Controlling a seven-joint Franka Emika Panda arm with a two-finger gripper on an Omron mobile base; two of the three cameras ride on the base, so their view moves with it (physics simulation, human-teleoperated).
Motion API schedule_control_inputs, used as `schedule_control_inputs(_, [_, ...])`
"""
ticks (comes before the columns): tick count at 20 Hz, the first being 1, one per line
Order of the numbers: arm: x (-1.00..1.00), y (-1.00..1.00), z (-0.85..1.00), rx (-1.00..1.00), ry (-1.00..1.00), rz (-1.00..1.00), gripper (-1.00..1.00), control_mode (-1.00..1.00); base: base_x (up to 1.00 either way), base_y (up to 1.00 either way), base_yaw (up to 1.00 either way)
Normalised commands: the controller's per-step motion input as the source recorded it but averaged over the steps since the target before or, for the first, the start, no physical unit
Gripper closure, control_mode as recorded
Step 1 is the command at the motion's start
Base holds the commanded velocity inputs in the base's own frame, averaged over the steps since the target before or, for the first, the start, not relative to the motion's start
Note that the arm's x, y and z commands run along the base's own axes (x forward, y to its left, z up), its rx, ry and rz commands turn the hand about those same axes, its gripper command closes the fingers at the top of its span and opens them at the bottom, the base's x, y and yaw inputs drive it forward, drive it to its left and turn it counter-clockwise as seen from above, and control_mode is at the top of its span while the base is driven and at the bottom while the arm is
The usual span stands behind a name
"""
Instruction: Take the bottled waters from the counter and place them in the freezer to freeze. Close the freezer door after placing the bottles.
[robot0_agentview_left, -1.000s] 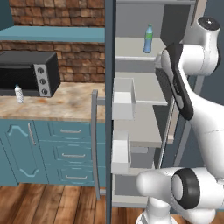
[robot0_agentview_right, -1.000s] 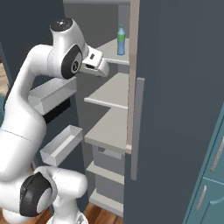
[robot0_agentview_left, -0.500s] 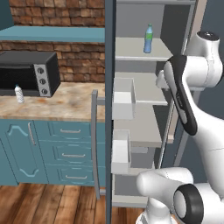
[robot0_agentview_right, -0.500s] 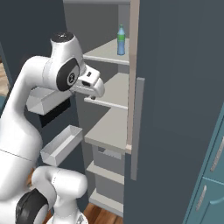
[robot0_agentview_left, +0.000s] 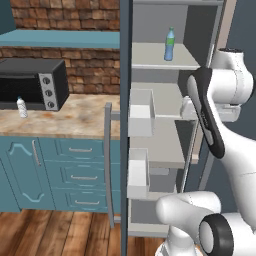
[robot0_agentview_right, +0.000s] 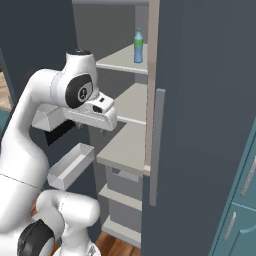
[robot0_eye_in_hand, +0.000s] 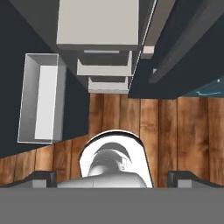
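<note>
The translucent blue bottled water (robot0_agentview_left: 170, 44) (robot0_agentview_right: 138, 46) with a green cap stands upright on the top shelf of the freezer (robot0_agentview_left: 160, 64) (robot0_agentview_right: 125, 150). The clear-whitish bottled water (robot0_agentview_left: 21, 107) stands on the counter (robot0_agentview_left: 75, 120), in front of the black toaster oven. My gripper (robot0_agentview_right: 90, 128) (robot0_eye_in_hand: 113, 177) hangs in front of the middle shelves, well below the blue bottle, pointing down at the floor. Its fingertips (robot0_eye_in_hand: 41, 177) stand wide apart with nothing between them, so it is open. The freezer door (robot0_agentview_left: 125, 75) stands open, edge-on to the left base view.
Pale bins (robot0_agentview_left: 141, 112) (robot0_agentview_right: 70, 165) (robot0_eye_in_hand: 39, 103) hang on the door's inner face beside my arm. A long grey handle (robot0_agentview_left: 107, 165) runs down the door's outer side. The black toaster oven (robot0_agentview_left: 32, 84) sits on the counter. A closed dark door with a grey handle (robot0_agentview_right: 157, 145) flanks the right.
My hand has drawn back from the top shelf and dropped to mid-shelf height, tipping to face downward. The blue bottle stays on the shelf. The jaws stay open.
</note>
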Motion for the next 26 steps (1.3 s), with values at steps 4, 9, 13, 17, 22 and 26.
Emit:
schedule_control_inputs(4, [-0.3,0.32,-0.47,0.0,0.32,0.0,-1.0,-1.0,0.0,0.0,0.0])
schedule_control_inputs(9, [-0.22,0.11,-0.55,0.0,0.24,0.0,-1.0,-1.0,0.0,0.0,0.0])
schedule_control_inputs(13, [-0.51,0.02,-0.45,0.01,0.14,0.01,-1.0,-1.0,0.0,0.0,0.0])
schedule_control_inputs(17, [-0.49,0.15,-0.23,0.0,0.02,0.04,-1.0,-1.0,0.0,0.0,0.0])
schedule_control_inputs(22, [-0.5,0.14,-0.17,0.0,-0.05,0.04,-1.0,-1.0,0.0,0.0,0.0])
schedule_control_inputs(26, [-0.23,0.08,-0.03,0.0,-0.13,0.04,-1.0,-1.0,0.0,0.0,0.0])
